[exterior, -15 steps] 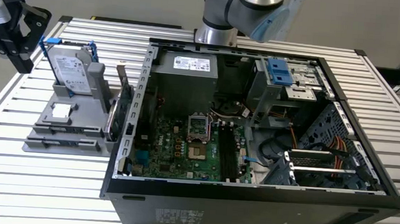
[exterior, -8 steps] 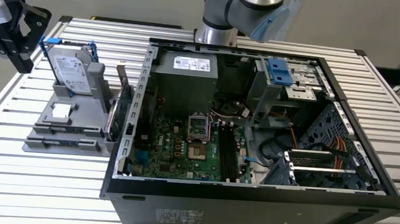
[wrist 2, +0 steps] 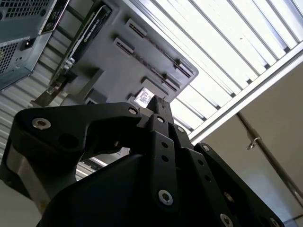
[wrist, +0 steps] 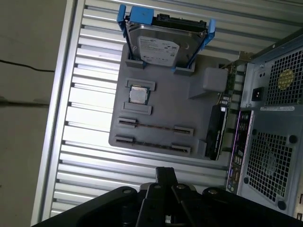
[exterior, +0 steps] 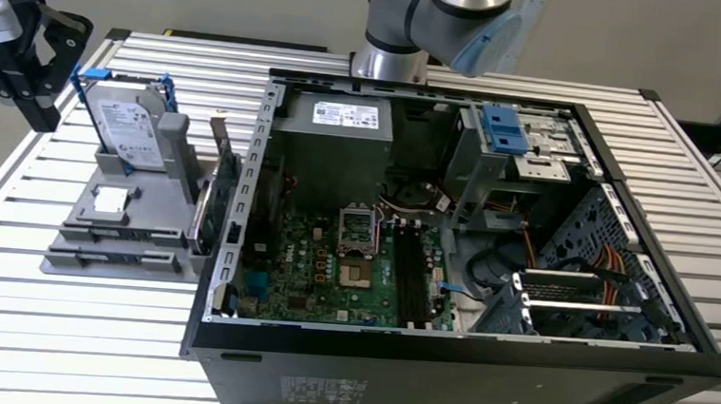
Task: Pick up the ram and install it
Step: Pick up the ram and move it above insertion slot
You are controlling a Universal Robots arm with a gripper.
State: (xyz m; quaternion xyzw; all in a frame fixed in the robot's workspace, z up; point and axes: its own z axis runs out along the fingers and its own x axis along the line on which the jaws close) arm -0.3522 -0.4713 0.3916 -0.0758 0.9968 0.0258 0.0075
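Overhead, the hand (wrist: 165, 174) hovers over the slatted worktop (wrist: 90, 109) beside the open computer case (exterior: 450, 380); it is closed. The ram (wrist: 155, 127) stands on edge in a slot of the grey tray (wrist: 165, 101), apart from the hand.

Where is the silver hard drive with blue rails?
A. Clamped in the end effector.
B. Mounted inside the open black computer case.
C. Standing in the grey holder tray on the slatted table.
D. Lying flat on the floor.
C: the silver hard drive with blue rails stands on edge in the grey holder tray on the slatted metal table, beside the open black computer case.
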